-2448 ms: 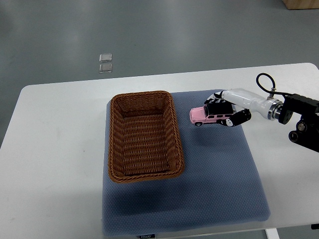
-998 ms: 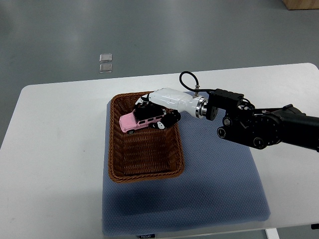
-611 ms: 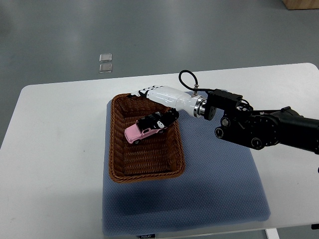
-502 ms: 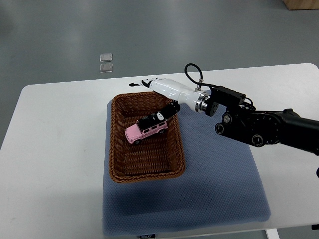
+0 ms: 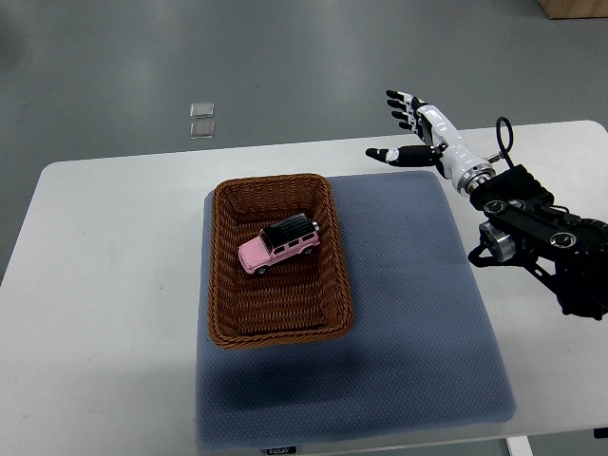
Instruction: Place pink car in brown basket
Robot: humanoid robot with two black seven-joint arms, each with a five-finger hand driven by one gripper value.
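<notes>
Pink car [image 5: 278,244] in brown basket [image 5: 226,309], right hand [image 5: 415,130] empty, fingers spread

From my end the brown basket [image 5: 275,328] looks like rough woven wicker, and the pink car [image 5: 277,244] is shiny plastic with a glossy black roof. The blue mat [image 5: 408,323] is dimpled matt cloth on a smooth white table [image 5: 104,285]. The right hand [image 5: 418,128] is glossy white plastic.

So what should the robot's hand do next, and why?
Probably just pull the right hand back to rest. The small pink toy car already sits inside the brown woven basket, and the open fingers hold nothing, well clear of it.
</notes>
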